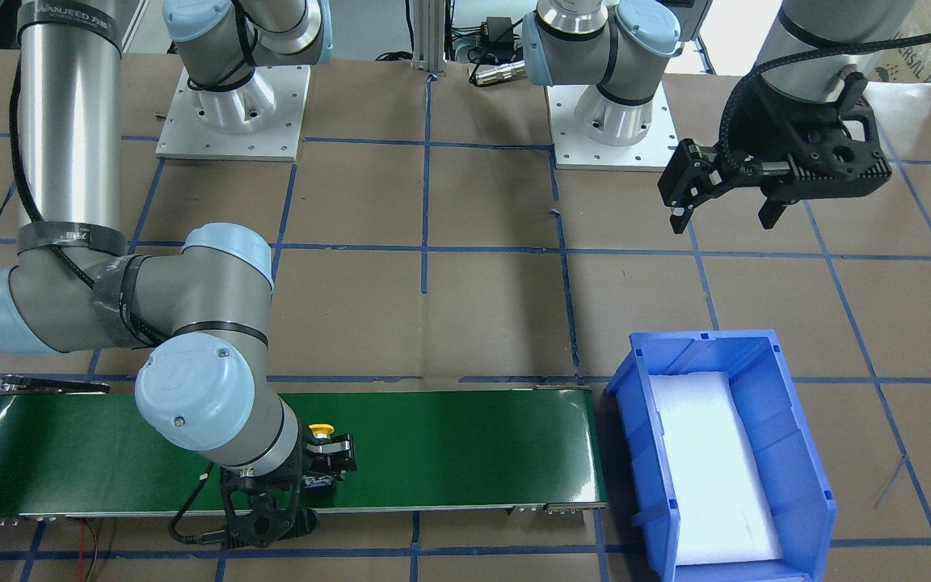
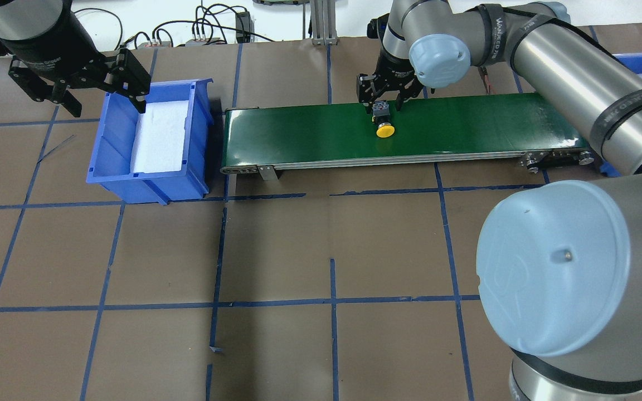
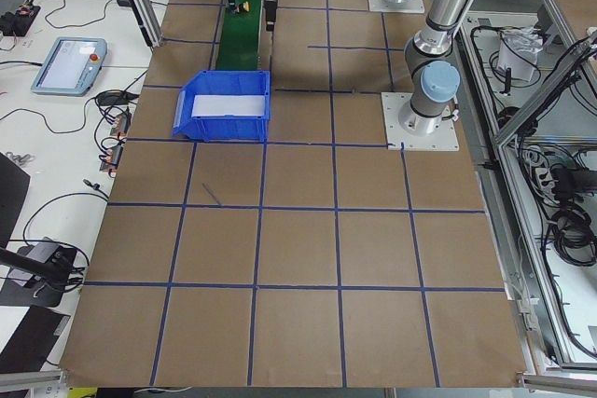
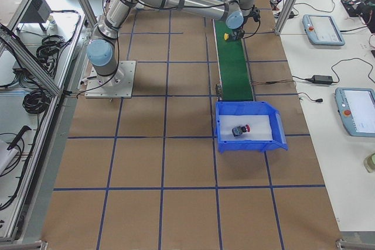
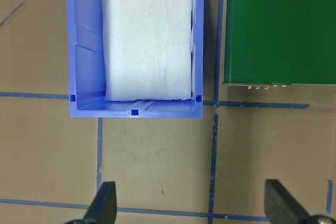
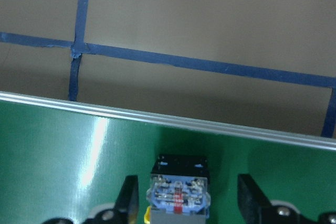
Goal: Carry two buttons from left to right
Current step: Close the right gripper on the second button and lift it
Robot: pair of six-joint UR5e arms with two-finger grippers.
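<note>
A yellow button [image 2: 385, 131] lies on its side on the green conveyor belt [image 2: 466, 122], cap toward the robot. My right gripper [image 2: 382, 108] is open, with one finger on each side of the button's grey-black contact block [image 6: 178, 190] and a gap at both sides. A red button [image 4: 240, 129] rests on white foam in the blue bin [image 4: 249, 144] at the belt's right end. My left gripper [image 1: 724, 220] hangs open and empty, high up on the robot's side of the left blue bin [image 2: 148, 184], which holds only white foam.
The belt runs between the two bins along the table's far edge. The right arm's wrist [image 1: 199, 396] hangs over the belt. Brown paper with blue tape lines covers the table. Both arm bases [image 1: 231, 113] stand near the robot's side.
</note>
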